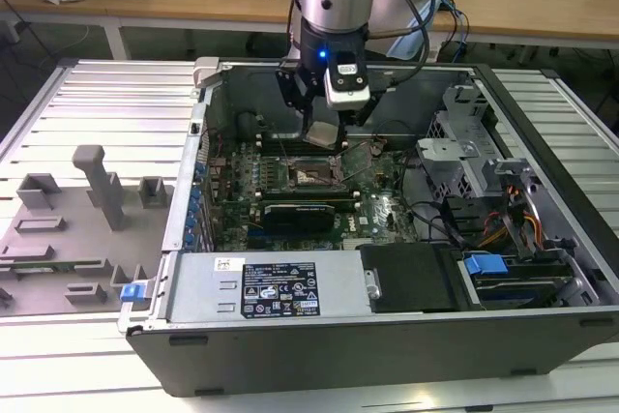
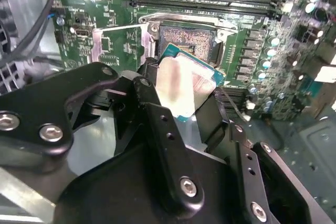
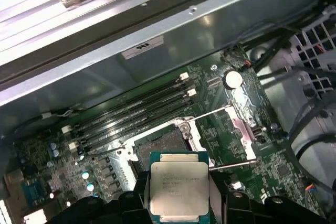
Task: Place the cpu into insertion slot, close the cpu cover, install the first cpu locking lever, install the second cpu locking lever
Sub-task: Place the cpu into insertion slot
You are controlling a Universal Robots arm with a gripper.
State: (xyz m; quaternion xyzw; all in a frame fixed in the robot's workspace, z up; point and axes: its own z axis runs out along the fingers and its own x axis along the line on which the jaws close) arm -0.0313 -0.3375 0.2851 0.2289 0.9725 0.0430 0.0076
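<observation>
My claw (image 1: 323,130) is clamped on the cpu (image 3: 178,187) by two opposite edges, holding it just above the open insertion slot (image 3: 160,148), a little off its centre.

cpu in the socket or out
Out. The gripper holds the cpu above the empty socket, whose cover is flipped open.

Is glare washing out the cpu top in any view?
Second wrist view: yes, the cpu, held in the tool, reflects a pale washed-out patch. First wrist view: its top evenly lit, no glare. Exterior view: no glare on it, a blue light glows above.
</observation>
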